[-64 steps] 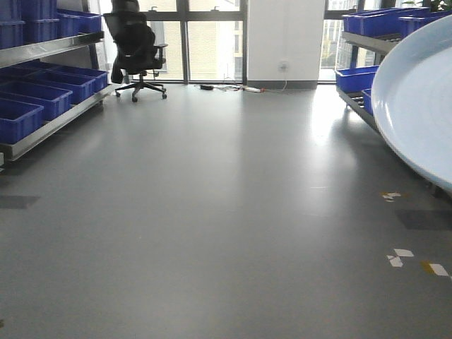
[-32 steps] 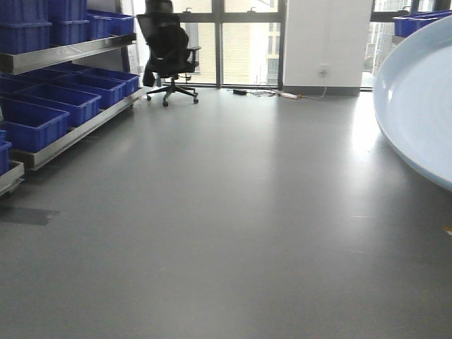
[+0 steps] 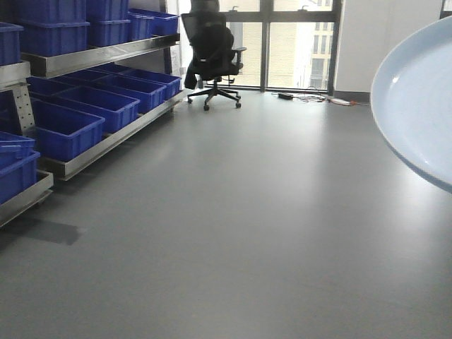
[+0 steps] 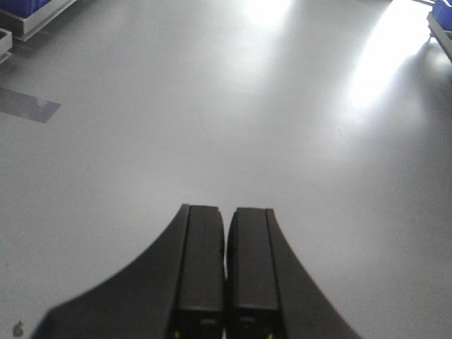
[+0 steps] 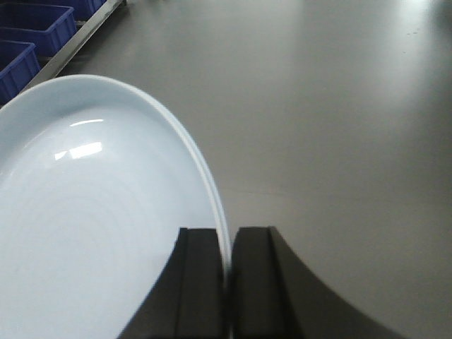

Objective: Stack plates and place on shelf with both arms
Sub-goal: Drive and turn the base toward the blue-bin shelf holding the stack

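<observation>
A large pale bluish-white plate (image 3: pixel 420 106) hangs tilted at the right edge of the front view, well above the floor. In the right wrist view the same plate (image 5: pixel 92 212) fills the left half, with bright glints inside. My right gripper (image 5: pixel 227 233) is shut on its rim, one black finger (image 5: pixel 201 282) inside the plate and the other outside. My left gripper (image 4: pixel 227 210) is shut with nothing between its fingers (image 4: pixel 201 261), and mostly grey floor lies beyond it. Neither arm shows in the front view.
A metal shelf rack (image 3: pixel 106 53) with several blue bins (image 3: pixel 63 131) runs along the left. A black office chair (image 3: pixel 212 53) stands at the back by the windows. Cables (image 3: pixel 318 99) lie on the floor near the far wall. Grey floor (image 3: pixel 247 233) stretches ahead.
The front view has swung to the left: the rack with blue bins has grown nearer and larger, and the chair has slid rightward in frame. The plate stays at the right edge.
</observation>
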You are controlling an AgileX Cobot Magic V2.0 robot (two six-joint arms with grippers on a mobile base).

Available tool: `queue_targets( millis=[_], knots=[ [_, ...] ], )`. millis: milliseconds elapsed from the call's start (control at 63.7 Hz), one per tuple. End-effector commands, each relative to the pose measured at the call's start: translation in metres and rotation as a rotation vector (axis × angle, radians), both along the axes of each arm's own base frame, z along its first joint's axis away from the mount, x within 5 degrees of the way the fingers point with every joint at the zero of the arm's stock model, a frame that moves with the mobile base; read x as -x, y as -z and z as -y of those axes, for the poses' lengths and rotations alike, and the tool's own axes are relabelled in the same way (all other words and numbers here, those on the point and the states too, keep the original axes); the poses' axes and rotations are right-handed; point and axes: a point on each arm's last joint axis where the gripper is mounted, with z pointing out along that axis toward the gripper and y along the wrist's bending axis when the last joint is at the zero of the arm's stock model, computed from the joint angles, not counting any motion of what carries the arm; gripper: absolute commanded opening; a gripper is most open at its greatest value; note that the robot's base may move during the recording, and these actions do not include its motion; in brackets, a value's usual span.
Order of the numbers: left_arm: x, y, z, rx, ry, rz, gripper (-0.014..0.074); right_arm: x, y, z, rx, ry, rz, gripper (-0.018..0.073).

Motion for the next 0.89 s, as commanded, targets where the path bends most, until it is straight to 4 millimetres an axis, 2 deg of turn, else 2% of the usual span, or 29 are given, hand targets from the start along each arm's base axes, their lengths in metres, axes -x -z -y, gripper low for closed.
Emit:
queue_targets(
  millis=[0,879],
  knots=[
    [-0.0041,-0.0167,0.0003,0.040,-0.012,0.099,0.0097,-0.0033,-0.0179,0.0011,0.013,0.007,0.120,0.0057],
    [-0.0043,-0.0165,0.0004,0.040,-0.012,0.098,0.0097,-0.0033,-0.0179,0.0011,0.013,0.007,0.120,0.0057]
  ],
)
